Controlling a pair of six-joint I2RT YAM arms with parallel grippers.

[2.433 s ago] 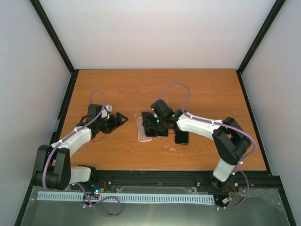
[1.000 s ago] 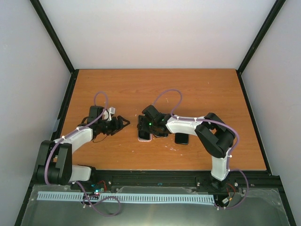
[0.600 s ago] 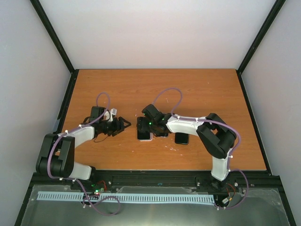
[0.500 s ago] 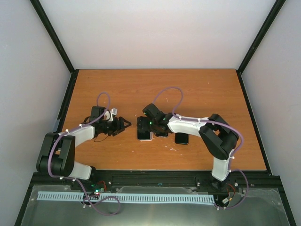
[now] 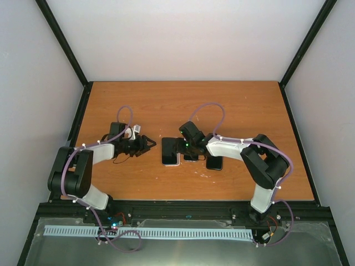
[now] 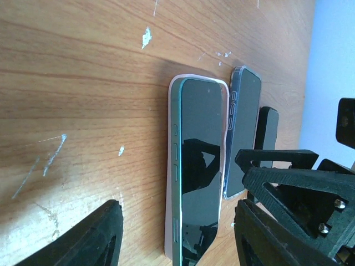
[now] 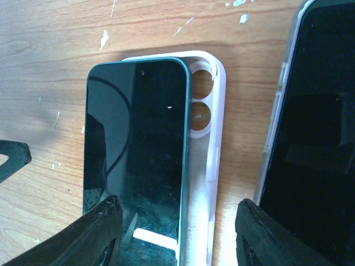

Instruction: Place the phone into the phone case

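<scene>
right wrist view showed the phone (image 7: 136, 149) lying face up on the pale phone case (image 7: 208, 160), offset to one side, so the case's two camera holes and one long wall stood uncovered. it was not seated. the right pincer (image 7: 177, 205) hung over the phone's near end, fingers spread narrower than the case and gripping nothing. the left pincer (image 6: 177, 208) was likewise parted and empty, low over the table (image 6: 66, 83), aimed at the phone's end. a second phone (image 7: 310, 138) lay just beside. the step in hand looked like alignment: the next move would call for nudging the phone square with the walls, then pressing it in.
</scene>
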